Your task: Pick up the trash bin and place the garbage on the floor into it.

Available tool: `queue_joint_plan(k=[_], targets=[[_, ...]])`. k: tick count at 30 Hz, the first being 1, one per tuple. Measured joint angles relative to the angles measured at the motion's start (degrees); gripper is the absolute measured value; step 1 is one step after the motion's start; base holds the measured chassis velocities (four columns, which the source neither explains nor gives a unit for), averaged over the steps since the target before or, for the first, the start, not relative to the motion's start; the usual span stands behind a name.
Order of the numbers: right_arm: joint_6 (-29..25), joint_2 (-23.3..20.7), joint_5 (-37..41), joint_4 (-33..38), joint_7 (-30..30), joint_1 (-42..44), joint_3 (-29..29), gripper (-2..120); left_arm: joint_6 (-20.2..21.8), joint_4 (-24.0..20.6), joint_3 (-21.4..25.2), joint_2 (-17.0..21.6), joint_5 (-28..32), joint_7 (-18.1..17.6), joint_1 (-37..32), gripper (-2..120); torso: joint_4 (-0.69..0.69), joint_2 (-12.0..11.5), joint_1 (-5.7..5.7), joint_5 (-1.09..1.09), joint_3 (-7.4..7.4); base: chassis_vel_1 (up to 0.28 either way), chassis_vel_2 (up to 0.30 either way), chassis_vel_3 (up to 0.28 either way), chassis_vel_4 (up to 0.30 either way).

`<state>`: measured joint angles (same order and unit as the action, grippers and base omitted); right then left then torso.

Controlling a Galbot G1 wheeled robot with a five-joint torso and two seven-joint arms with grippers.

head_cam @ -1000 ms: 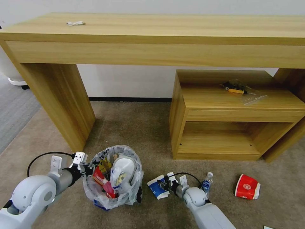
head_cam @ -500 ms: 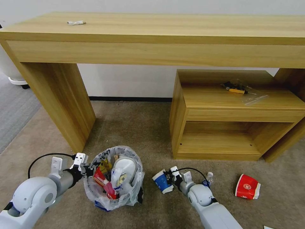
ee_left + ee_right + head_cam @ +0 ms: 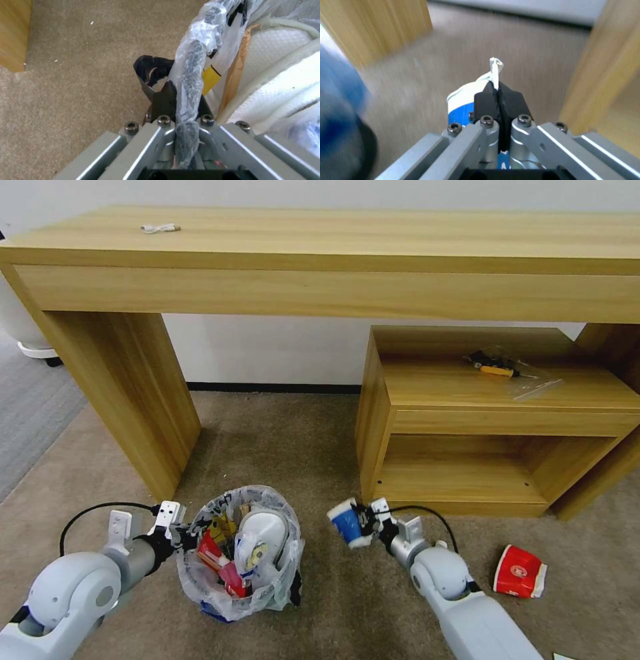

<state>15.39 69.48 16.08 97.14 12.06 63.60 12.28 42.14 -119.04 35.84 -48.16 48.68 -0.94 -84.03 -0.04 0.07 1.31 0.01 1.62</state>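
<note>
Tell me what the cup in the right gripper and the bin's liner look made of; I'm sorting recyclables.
The cup, pinched by its rim in the right gripper, looks like thin matte paper: the white rim is squashed flat. The trash bin liner looks like thin glossy clear plastic film, crinkled and see-through, bunched over the rim where the left gripper clamps it.

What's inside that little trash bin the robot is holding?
Inside the trash bin, held at its rim by the left claw, lie a white slipper and red wrappers. Whatever lies beneath them is covered.

Head view high, facing desk (image 3: 320, 253); wrist views close, sharing carpet (image 3: 280, 447)
</note>
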Motion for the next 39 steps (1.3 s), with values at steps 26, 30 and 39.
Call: queue_joint_plan(k=[26,30,39], targets=[[10.69,-14.09,24.65,23.12,0.82,-12.80,-11.02,0,0.00,2.71,-14.50,6.12,7.87,-5.27,13.42,0,0.00,0.01,0.00,-0.01,0.01,0.000,0.000,0.000,0.000],[10.68,-14.34,24.08,22.56,0.68,-13.21,-12.15,0,0.00,2.89,-15.88,6.40,9.25,-6.36,15.22,0,0.00,0.01,0.00,-0.01,0.01,0.000,0.000,0.000,0.000],[7.87,-13.88,15.15,20.40,4.48,-12.91,-14.71,0,-0.02,2.76,-18.71,6.56,12.25,-10.16,16.52,0,0.00,0.01,0.00,-0.01,0.01,0.000,0.000,0.000,0.000]])
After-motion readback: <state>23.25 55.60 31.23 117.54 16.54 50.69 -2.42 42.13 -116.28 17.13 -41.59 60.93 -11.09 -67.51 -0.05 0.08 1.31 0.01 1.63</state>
